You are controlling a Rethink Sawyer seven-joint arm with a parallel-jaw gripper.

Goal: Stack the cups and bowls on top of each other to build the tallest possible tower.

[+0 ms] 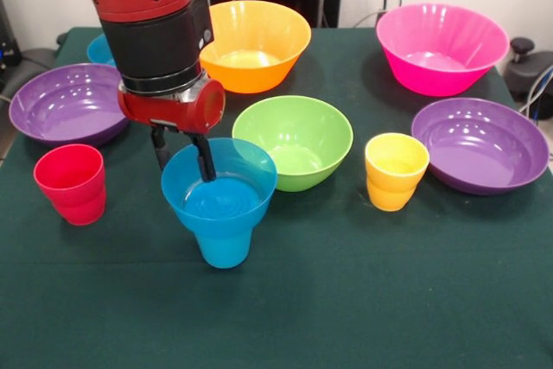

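Note:
A small blue bowl [226, 199] sits in the mouth of the blue cup [223, 250] at the table's front middle, forming a short tower. My gripper [182, 157] hangs over the bowl's far left rim. One finger [161, 149] is outside the bowl and the other is inside it. The fingers stand well apart astride the thin wall, so the gripper is open. The red cup [71, 183] stands at the left and the yellow cup [396, 170] at the right. A second blue bowl [100, 49] is mostly hidden behind the arm.
The lime green bowl [294, 140] stands just right of the tower. The orange bowl [255, 45] and pink bowl [441, 47] are at the back. Purple bowls lie at the left [65, 103] and the right [479, 144]. All rest on green cloth [363, 300].

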